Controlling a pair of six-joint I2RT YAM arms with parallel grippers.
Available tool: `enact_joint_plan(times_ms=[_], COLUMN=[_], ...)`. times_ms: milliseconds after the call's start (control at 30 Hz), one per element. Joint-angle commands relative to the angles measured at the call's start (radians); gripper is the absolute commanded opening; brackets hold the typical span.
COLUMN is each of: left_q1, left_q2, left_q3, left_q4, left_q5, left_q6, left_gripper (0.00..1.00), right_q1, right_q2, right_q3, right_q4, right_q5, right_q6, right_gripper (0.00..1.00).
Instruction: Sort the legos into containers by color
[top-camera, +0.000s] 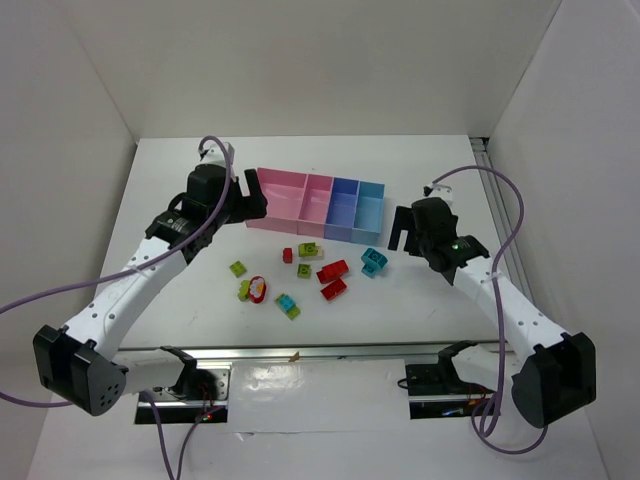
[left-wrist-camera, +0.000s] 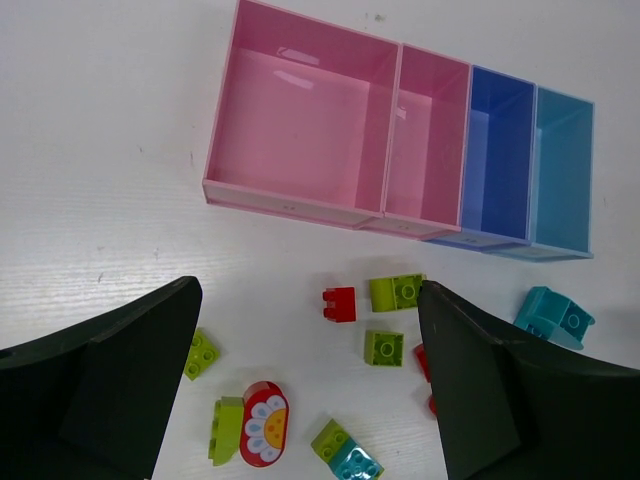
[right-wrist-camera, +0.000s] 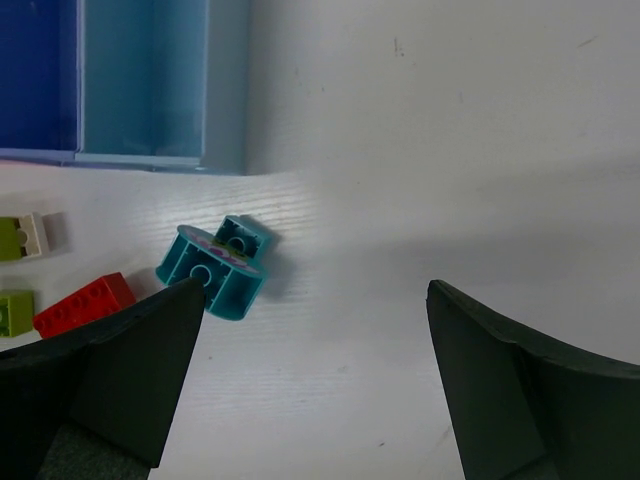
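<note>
Left gripper (left-wrist-camera: 308, 290): jaws wide apart, nothing held, above the legos (top-camera: 332, 270) | right gripper (right-wrist-camera: 315, 290): spread wide too, teal brick (right-wrist-camera: 215, 275) just beside one finger | legos: scattered on the table (top-camera: 400, 310), near side of the containers (left-wrist-camera: 388, 130), which run pink, pink, blue, light blue

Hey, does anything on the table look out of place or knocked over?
Nothing spilled or broken. Two small oddities: a red oval piece printed with a daisy lies among plain bricks, and the teal brick nearest the light blue bin seems tipped over, its hollow side showing.
</note>
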Motion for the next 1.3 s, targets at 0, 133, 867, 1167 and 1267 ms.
enact_joint_plan(times_ms=[0,133,867,1167,1267], left_q1=[0.001,0.001,0.001,0.001,0.001], left_q2=[-0.027,-0.027,0.073,0.119,0.119], left_q3=[0.039,0.039,0.067,0.119,0.119], left_q4=[-0.002,-0.002,-0.029,-0.051,-0.051], left_q5=[-0.013,-0.013,0.049,0.04,0.05], left_q6=[-0.011,-0.022,-0.022,0.006,0.006], left_gripper=[1.0,1.0,1.0,1.0,1.0], right_q1=[0.003,0.003,0.164,0.186,0.186], right_q2=[-0.016,-0.016,0.348,0.44,0.452], right_q3=[-0.016,-0.016,0.064,0.123,0.124], right_q4=[0.053,0.079,0.125,0.162,0.171], right_q5=[-0.074,-0.155,-0.146,-0.026,-0.026], right_q6=[-0.036,-0.015,-0.162,-0.228,-0.228], right_gripper=[0.99,0.97,1.0,0.83,0.76])
